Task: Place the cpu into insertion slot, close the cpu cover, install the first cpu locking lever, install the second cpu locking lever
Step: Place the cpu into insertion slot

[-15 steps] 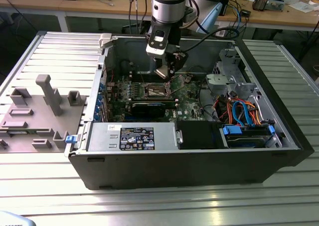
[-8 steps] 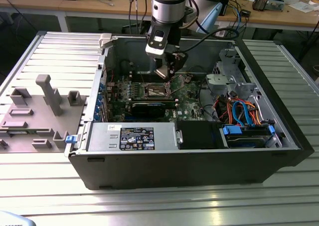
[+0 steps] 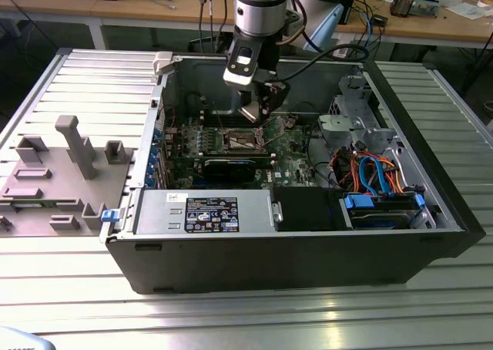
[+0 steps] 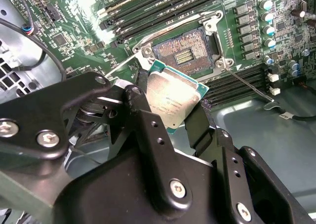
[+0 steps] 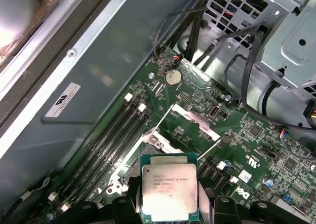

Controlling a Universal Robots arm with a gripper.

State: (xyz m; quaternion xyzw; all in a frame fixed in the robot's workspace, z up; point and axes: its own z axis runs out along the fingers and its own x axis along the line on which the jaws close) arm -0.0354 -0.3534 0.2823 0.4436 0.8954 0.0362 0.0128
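My gripper (image 3: 259,109) hangs inside the open computer case, just above the insertion slot (image 3: 240,140) on the green motherboard. It is shut on the cpu (image 4: 173,99), a silver-topped square chip with a green edge, pinched between two black fingers (image 4: 144,116). The chip is tilted and hovers close over the slot (image 4: 185,54), whose dark centre lies uncovered. In the first wrist view the cpu (image 5: 169,192) hides most of the socket, and the cpu cover (image 5: 193,119) stands raised beyond it. Two thin wire levers (image 4: 248,84) stick out, unlatched.
Long memory slots (image 4: 148,17) run beside the socket. A black graphics card (image 3: 231,167) lies near it, with the power supply (image 3: 204,211) in front. Bundled cables (image 3: 370,173) and a drive cage (image 3: 350,122) fill the exterior view's right. A grey fixture (image 3: 69,165) stands outside the case.
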